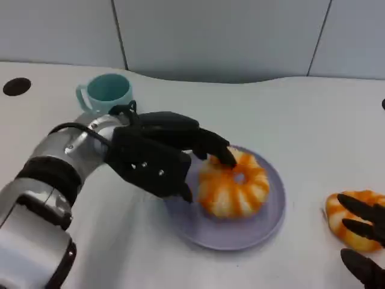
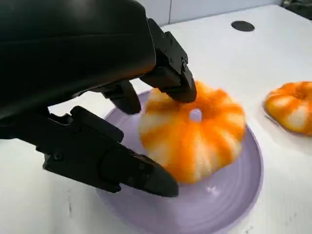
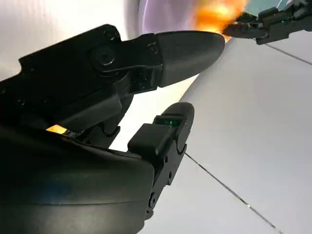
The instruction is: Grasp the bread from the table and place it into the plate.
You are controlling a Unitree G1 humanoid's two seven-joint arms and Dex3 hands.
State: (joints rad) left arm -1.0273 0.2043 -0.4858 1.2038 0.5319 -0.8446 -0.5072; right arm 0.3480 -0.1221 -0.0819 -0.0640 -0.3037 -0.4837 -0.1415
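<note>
Table [image 1: 313, 108]: white surface, a grey panelled wall stands behind it.
Left arm [image 1: 54, 180]: silver forearm with black bands, it comes in from the lower left and reaches toward the plate.
Plate [image 1: 240, 238]: round, lilac, it lies flat near the middle of the table.
Left hand [image 1: 157, 158]: over the left edge of the plate — its upper fingers [image 2: 171, 73] touch the top of the bread and the thumb lies low beside the bread, but the hand is opening and letting go of the bread.
Bread on the plate [image 1: 233, 186]: orange and white striped ring-shaped bun with a small hole in the top; it rests inside the plate.
Second bread [image 1: 352, 211]: same striped kind, on the bare table to the right of the plate, well apart from it.
Right hand [image 1: 364, 235]: at the lower right, its fingers are spread above the second bread, not touching it.
Cup [image 1: 107, 91]: teal, with a handle, upright behind the left arm.
</note>
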